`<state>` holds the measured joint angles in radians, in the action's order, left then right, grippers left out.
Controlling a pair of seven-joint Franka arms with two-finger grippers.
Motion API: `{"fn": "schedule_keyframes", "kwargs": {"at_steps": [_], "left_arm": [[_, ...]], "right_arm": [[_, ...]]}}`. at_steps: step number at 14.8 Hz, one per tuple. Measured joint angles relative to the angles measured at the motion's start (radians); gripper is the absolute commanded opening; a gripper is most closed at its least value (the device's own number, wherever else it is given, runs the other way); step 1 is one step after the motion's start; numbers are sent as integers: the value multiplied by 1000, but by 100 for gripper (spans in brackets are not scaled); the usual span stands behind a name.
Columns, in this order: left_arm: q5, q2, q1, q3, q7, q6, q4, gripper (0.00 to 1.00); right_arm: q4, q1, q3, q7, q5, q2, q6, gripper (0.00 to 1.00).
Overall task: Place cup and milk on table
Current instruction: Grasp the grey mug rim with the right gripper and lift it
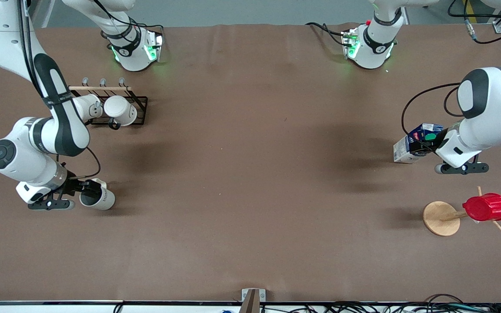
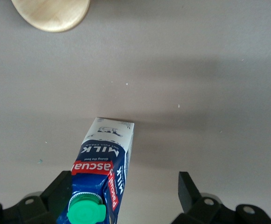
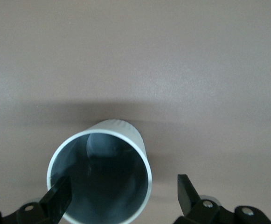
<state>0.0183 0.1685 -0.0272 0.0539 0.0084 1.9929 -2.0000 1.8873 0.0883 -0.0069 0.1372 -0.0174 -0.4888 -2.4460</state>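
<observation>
cup [image 3: 100, 175]: empty, on the surface [image 1: 250, 174] near my right arm's end; my right tool [image 3: 121, 198] spread around it.
milk [image 2: 102, 168]: cap on, near my left arm's end; my left tool [image 2: 123, 196] spread around it.

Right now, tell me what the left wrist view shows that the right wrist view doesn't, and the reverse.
Left wrist only: the milk with its green cap, one finger of the open left pincer against it, and a wooden disc.
Right wrist only: the cup seen from above, dark inside, with one finger of the open right pincer over its rim.
Both: brown table.
</observation>
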Motion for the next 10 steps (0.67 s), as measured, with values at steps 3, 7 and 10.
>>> {"fn": "schedule_keyframes", "kwargs": {"at_steps": [3, 7, 10], "left_arm": [[26, 11, 1, 4, 1, 0, -13, 100], [32, 12, 1, 5, 1, 0, -19, 100], [32, 13, 1, 5, 1, -1, -22, 100]], "right_arm": [[0, 0, 0, 6, 0, -20, -30, 87], [-1, 1, -1, 16, -1, -38, -42, 20], [-3, 1, -1, -9, -3, -39, -42, 0]]}}
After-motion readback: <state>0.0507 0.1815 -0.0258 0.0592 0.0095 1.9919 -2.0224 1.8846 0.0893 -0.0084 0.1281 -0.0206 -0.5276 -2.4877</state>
